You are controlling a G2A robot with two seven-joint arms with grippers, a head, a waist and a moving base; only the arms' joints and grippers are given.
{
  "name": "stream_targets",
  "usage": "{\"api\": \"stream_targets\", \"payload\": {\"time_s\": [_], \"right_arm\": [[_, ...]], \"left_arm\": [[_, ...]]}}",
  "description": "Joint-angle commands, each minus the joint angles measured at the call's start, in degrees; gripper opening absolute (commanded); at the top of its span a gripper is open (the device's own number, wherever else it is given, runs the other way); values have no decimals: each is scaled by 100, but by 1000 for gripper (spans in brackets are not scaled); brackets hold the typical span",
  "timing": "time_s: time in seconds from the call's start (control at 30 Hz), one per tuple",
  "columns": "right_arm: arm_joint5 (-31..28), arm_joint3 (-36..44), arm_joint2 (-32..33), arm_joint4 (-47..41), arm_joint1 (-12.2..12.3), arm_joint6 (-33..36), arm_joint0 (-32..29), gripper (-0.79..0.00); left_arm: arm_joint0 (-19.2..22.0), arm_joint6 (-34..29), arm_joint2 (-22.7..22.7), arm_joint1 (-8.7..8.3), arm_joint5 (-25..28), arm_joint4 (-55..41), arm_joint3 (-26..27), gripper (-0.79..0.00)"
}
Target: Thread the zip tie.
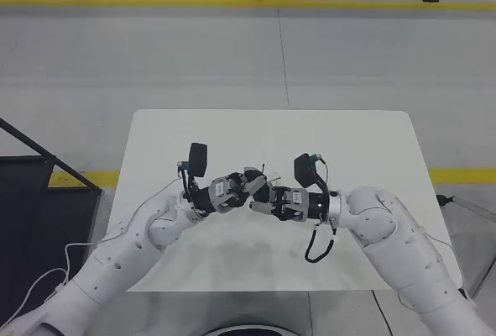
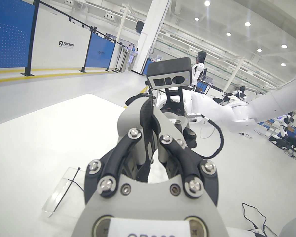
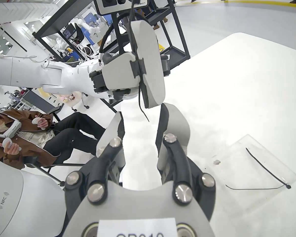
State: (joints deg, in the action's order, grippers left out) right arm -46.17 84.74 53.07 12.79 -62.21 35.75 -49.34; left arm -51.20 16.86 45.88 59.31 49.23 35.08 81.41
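Left jaws are closed on a black zip tie (image 3: 140, 102) over the middle of the table (image 1: 357, 143); right jaws stand open just beside its loose end. A second tie (image 3: 266, 167) lies on a clear sheet (image 3: 236, 171).

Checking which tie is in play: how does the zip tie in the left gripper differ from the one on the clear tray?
The held zip tie is pinched in the shut left gripper, in the air; the tray zip tie lies flat on the clear tray. The held zip tie's free end hangs near the open right gripper; the tray zip tie is clear of both grippers. Both are thin and black.
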Motion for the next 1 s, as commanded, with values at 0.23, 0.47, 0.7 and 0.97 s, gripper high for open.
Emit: {"api": "stream_targets", "payload": {"time_s": [0.23, 0.47, 0.7, 0.97], "right_arm": [[10, -90, -17, -88, -21, 20, 43, -628], [-7, -116, 8, -134, -25, 25, 43, -723], [-1, -121, 26, -137, -29, 29, 35, -785], [-10, -101, 47, -112, -30, 41, 13, -785]], "left_arm": [[-71, -27, 148, 97, 53, 63, -73, -785], [-124, -77, 262, 163, 99, 105, -100, -785], [-173, -158, 364, 223, 139, 115, -114, -785], [-215, -283, 484, 285, 201, 55, -127, -674]]}}
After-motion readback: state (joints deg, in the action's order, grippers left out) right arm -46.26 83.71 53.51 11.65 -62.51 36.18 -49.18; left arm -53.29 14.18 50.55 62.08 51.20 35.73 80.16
